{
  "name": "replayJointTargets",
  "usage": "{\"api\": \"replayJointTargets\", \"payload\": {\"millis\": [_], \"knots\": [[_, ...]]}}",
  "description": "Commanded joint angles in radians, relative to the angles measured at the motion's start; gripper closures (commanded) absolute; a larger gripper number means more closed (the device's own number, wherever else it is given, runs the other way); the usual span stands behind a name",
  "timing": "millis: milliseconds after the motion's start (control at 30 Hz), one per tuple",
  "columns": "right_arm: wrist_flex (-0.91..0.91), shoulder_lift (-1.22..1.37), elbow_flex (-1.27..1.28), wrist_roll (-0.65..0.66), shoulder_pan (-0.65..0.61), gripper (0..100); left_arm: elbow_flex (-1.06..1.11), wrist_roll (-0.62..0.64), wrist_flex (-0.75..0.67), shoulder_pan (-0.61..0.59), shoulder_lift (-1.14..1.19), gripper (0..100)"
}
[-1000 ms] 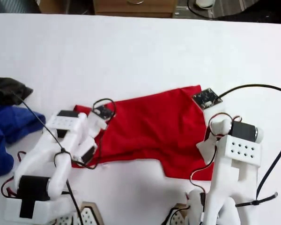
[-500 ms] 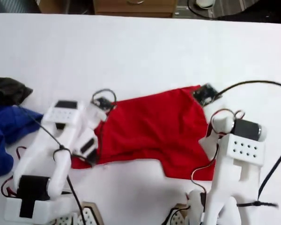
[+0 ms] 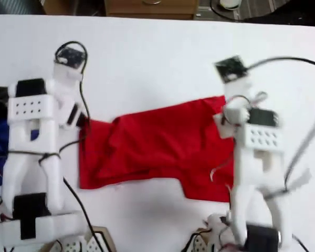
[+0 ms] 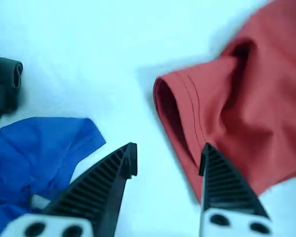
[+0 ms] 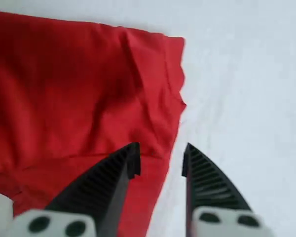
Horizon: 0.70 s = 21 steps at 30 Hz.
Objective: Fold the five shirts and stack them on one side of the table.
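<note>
At the far left edge of the white tabletop [image 3: 147, 63] lies a dark bundle of cloth [image 4: 2, 86], and near it a crumpled blue shirt [image 4: 34, 148]. In the high view the left arm [image 3: 29, 136] partly covers both. The left tool [image 4: 168, 150] hangs above the tabletop, between the blue shirt and the red shirt [image 3: 157, 147]. Its jaws are wide apart and hold nothing. One finger is on the side of the blue cloth, the other is over the hem of the red sleeve, whose opening faces the tool. The red shirt lies in the middle of the tabletop, spread out with some wrinkles, and on its right side one part reaches toward the near edge. The right tool [image 5: 160, 153] is above the right border of the red shirt. Its jaws are partly open with nothing between them. One finger is above the red cloth and the other is above the bare tabletop.
</note>
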Motion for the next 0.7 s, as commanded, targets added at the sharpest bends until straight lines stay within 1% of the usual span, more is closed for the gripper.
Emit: {"api": "replayJointTargets", "payload": {"millis": [0,133,267,400,500,667], "knots": [[-0.025,0.16,-0.127,-0.011,-0.061,88.2,0.012,0.06,-0.098,0.032,0.095,77],[-0.025,0.311,-0.25,-0.011,-0.076,88.2,-0.044,0.112,-0.161,0.057,0.255,77],[-0.025,0.423,-0.344,-0.011,-0.073,88.2,-0.139,0.115,-0.161,0.06,0.396,77],[-0.027,0.526,-0.39,-0.009,-0.07,88.4,-0.185,0.11,-0.161,0.046,0.529,77],[-0.035,0.602,-0.411,-0.002,-0.042,88.5,-0.222,0.109,-0.161,0.002,0.609,77],[-0.111,0.716,-0.44,0.0,0.056,88.4,-0.275,0.1,-0.158,-0.104,0.667,77]]}}
